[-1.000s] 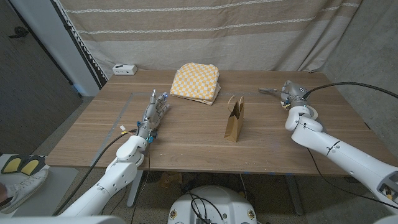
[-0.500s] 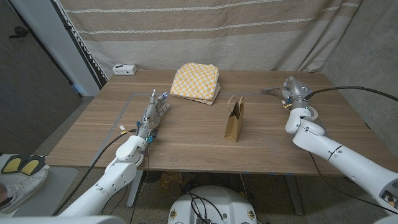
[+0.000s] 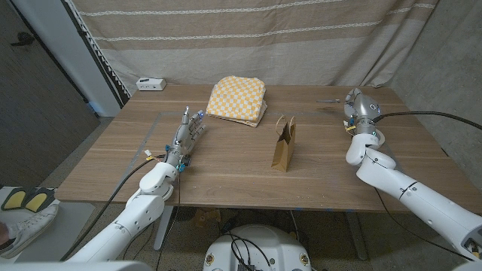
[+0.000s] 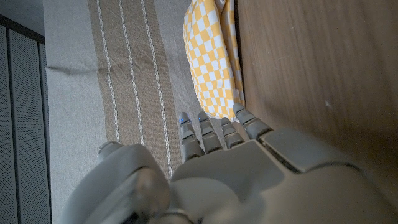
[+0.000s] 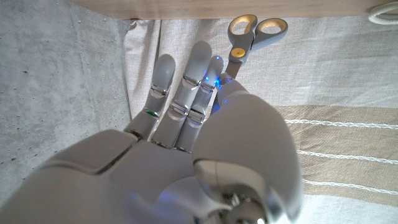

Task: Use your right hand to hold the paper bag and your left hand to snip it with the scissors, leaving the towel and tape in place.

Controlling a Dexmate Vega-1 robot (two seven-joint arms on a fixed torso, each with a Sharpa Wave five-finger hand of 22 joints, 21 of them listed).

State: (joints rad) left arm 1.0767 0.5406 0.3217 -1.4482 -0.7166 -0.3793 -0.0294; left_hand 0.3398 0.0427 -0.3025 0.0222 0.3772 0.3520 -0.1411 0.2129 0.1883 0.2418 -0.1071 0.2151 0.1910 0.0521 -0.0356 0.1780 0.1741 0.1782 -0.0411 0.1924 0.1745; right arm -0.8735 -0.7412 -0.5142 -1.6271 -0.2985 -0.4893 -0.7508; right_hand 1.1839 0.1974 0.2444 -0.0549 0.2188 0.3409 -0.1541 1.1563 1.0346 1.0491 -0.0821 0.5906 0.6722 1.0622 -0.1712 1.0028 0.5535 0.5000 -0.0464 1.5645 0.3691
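The brown paper bag [image 3: 284, 143] stands upright in the middle of the table, with neither hand touching it. A yellow checked towel [image 3: 237, 98] lies folded behind it; my left wrist view shows the towel [image 4: 211, 56] just past my fingertips. My left hand [image 3: 187, 137] hovers over the table left of the bag, fingers stretched out and holding nothing. My right hand [image 3: 360, 108] is raised at the far right, well away from the bag. It holds grey scissors [image 3: 327, 100]. Their yellow-lined handles [image 5: 255, 28] stick out past its straight fingers [image 5: 186, 93], which hide the blades.
A small white box [image 3: 151, 83] sits at the table's back left corner. A striped curtain [image 3: 248, 38] hangs close behind the table's far edge. Bare wood [image 3: 226, 173] lies in front of the bag and between it and each hand.
My right hand has moved up, lifting the scissors with it. The left hand, bag and towel have stayed put.
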